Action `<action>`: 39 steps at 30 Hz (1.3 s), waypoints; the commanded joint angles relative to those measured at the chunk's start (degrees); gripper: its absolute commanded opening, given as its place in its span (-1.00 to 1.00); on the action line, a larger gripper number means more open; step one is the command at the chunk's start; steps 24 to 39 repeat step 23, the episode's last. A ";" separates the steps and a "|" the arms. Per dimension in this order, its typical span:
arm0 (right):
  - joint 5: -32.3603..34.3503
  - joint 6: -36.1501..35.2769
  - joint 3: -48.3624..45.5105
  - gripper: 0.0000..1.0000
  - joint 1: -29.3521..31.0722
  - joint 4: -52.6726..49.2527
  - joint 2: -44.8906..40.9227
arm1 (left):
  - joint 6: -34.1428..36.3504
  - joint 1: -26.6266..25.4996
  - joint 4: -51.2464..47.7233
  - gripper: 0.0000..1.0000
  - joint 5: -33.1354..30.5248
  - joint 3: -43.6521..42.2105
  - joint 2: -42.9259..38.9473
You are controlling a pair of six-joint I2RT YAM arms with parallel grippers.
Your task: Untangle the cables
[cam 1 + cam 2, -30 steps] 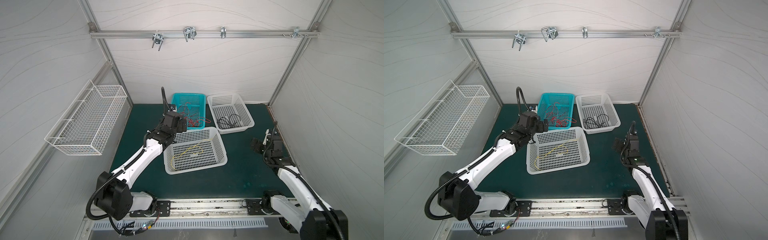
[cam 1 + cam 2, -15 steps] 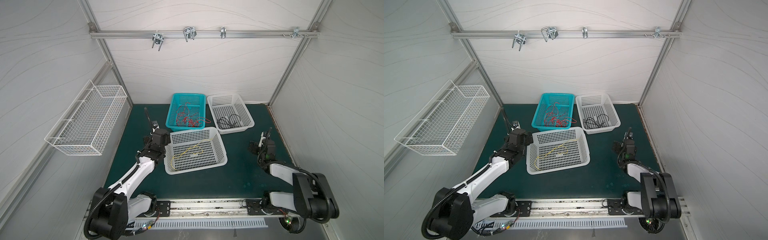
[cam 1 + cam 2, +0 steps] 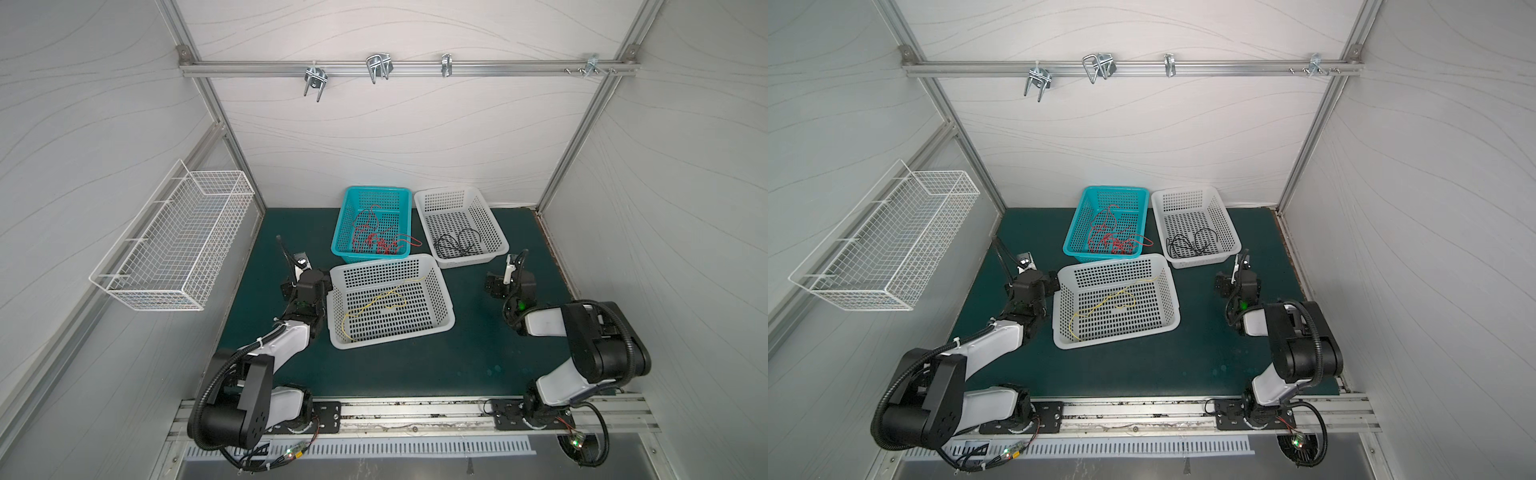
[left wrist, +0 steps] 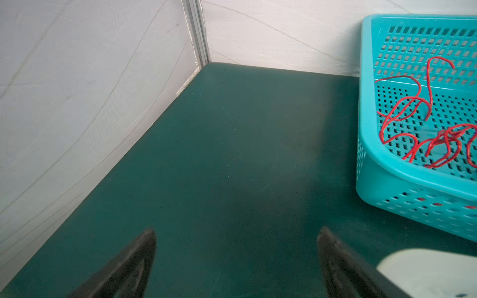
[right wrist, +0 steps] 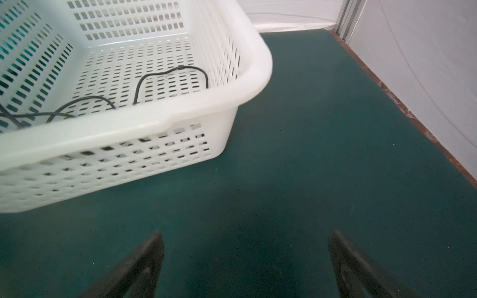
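The cables lie in three baskets. A tangle of red cables (image 3: 376,241) (image 3: 1115,241) (image 4: 423,129) fills the teal basket (image 3: 345,249). Black cables (image 3: 457,245) (image 5: 154,85) lie in the far white basket (image 3: 494,232). A yellow cable (image 3: 382,303) (image 3: 1113,305) rests in the near white basket (image 3: 446,299). My left gripper (image 3: 306,284) (image 4: 237,231) is low over the mat, left of the near white basket, open and empty. My right gripper (image 3: 511,286) (image 5: 247,232) hovers over the mat in front of the far white basket, open and empty.
A white wire basket (image 3: 174,245) hangs on the left wall. A metal rail with hooks (image 3: 378,70) runs across the back wall. Green mat (image 3: 415,365) lies in front of the baskets, walls close in on both sides.
My left gripper has pulled back from the teal basket and come down beside the near white basket. My right arm has folded down lower. Both grippers stay open.
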 commanded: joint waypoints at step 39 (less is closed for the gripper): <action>-0.82 -1.56 1.17 0.98 -0.64 0.88 -0.12 | 0.44 5.56 16.45 0.99 9.61 -0.34 13.53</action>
